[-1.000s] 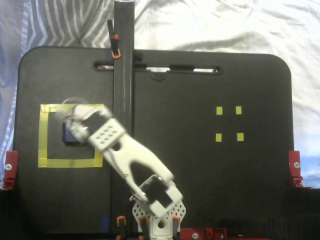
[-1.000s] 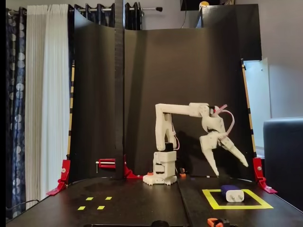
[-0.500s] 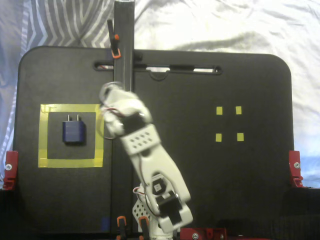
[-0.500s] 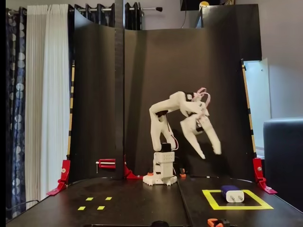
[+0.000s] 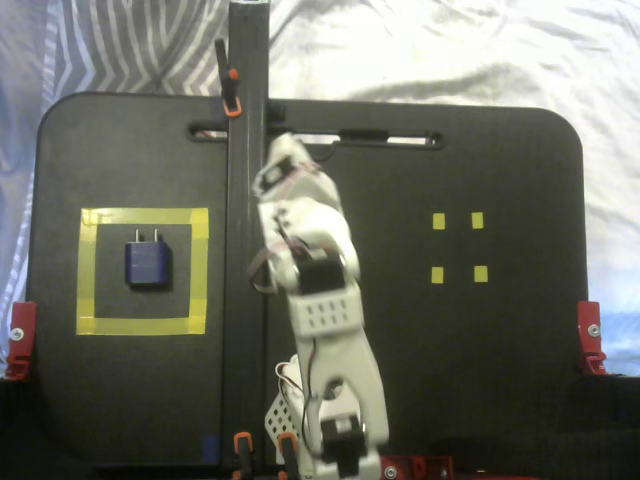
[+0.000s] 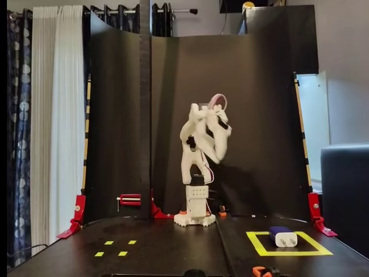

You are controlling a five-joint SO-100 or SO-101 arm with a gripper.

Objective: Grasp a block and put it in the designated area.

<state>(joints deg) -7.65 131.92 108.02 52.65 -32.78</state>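
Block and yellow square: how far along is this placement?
Done: the block lies inside the designated area, clear of the tape in both fixed views. In hand: nothing; the gripper is folded up near the base, its opening blurred. Left: nothing visible, perhaps settling the arm.

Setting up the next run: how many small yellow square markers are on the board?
4, in a two-by-two cluster on the right half of the board in the top-down fixed view. None seem hidden.
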